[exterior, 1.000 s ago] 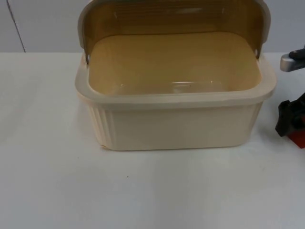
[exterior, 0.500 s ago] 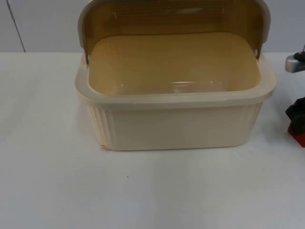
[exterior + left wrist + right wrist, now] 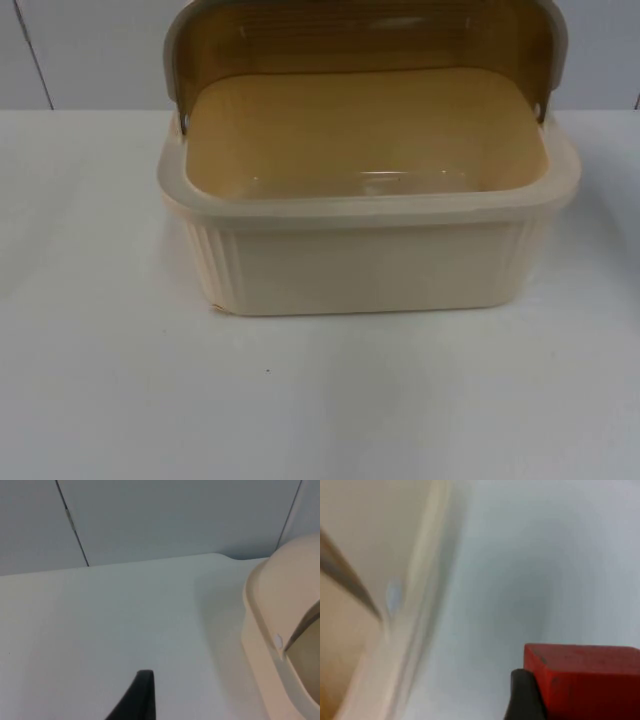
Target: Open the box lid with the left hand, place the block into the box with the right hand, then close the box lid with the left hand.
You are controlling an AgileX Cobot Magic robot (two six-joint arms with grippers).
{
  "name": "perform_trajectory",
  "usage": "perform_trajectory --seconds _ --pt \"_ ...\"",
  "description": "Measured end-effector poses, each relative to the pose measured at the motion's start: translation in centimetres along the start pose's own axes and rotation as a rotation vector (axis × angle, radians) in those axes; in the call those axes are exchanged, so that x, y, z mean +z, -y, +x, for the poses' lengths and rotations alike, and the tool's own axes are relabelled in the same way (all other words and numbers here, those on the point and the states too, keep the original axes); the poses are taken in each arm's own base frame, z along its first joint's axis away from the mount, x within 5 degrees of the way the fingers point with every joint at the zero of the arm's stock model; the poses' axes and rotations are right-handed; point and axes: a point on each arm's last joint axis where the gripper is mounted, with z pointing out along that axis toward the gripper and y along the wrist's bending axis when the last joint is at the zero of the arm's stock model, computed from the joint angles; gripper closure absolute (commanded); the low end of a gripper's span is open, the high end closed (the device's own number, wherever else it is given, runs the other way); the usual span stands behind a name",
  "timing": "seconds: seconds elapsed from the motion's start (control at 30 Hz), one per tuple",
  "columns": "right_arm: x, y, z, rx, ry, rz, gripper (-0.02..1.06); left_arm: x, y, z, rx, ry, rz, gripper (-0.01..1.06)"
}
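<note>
The box stands with its lid swung back. Beside its wall, the right gripper has 1 visible finger against the red block, seemingly pinched, so a loose hold could drop it outside the rim. The left gripper waits beside the box, its spread impossible to tell.

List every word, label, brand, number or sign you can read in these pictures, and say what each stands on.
None: no readable text on anything.
box, open lid: plain, no print.
red block, beside the right tool's fingertip: no marking on its visible faces.
table, grey partition wall: bare.
</note>
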Motion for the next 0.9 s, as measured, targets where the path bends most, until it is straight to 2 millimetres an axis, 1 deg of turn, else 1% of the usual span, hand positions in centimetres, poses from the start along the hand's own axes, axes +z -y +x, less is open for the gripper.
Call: perform_trajectory --seconds 0.03,0.13,0.17,0.2,0.23,0.27,0.33,0.37,0.43,0.5,0.53,0.57,0.63,0.67,0.7,0.77,0.87,0.9 --pt "0.0 0.0 0.0 0.0 0.0 0.0 1.05 0.0 0.0 0.0 0.0 0.0 0.0 0.0" --pt "-4.8 0.3 -2.3 -0.002 0.148 0.033 1.05 0.0 0.0 0.0 0.0 0.0 0.0 0.0" --pt "-7.4 0.4 -3.6 -0.01 0.226 0.049 1.05 0.0 0.0 0.0 0.0 0.0 0.0 0.0" --pt "-7.4 0.4 -3.6 -0.01 0.226 0.049 1.05 0.0 0.0 0.0 0.0 0.0 0.0 0.0" --pt "-9.0 0.4 -4.3 -0.011 0.269 0.057 1.05 0.0 0.0 0.0 0.0 0.0 0.0 0.0" --pt "-11.1 0.5 -5.2 -0.011 0.329 0.071 1.05 0.0 0.0 0.0 0.0 0.0 0.0 0.0" --pt "-14.3 0.7 -6.4 -0.006 0.415 0.096 1.05 0.0 0.0 0.0 0.0 0.0 0.0 0.0" --pt "-14.3 0.7 -6.4 -0.006 0.415 0.096 1.05 0.0 0.0 0.0 0.0 0.0 0.0 0.0" --pt "-17.4 0.8 -7.0 0.005 0.495 0.124 1.05 0.0 0.0 0.0 0.0 0.0 0.0 0.0" --pt "-19.7 0.8 -7.2 0.012 0.559 0.138 1.05 0.0 0.0 0.0 0.0 0.0 0.0 0.0" --pt "-19.7 0.8 -7.2 0.012 0.559 0.138 1.05 0.0 0.0 0.0 0.0 0.0 0.0 0.0" --pt "-20.9 0.8 -7.2 0.013 0.596 0.144 1.05 0.0 0.0 0.0 0.0 0.0 0.0 0.0" --pt "-22.4 0.7 -7.0 0.018 0.639 0.149 1.05 0.0 0.0 0.0 0.0 0.0 0.0 0.0" --pt "-22.9 0.6 -7.0 0.028 0.654 0.142 1.05 0.0 0.0 0.0 0.0 0.0 0.0 0.0" --pt "-22.9 0.6 -7.0 0.028 0.654 0.142 1.05 0.0 0.0 0.0 0.0 0.0 0.0 0.0" --pt "-24.1 0.4 -6.7 0.044 0.7 0.132 1.05 0.0 0.0 0.0 0.0 0.0 0.0 0.0" --pt "-24.3 -0.1 -6.3 0.044 0.725 0.117 1.05 0.0 0.0 0.0 0.0 0.0 0.0 0.0" --pt "-24.1 -0.6 -5.9 0.038 0.729 0.101 1.05 0.0 0.0 0.0 0.0 0.0 0.0 0.0"
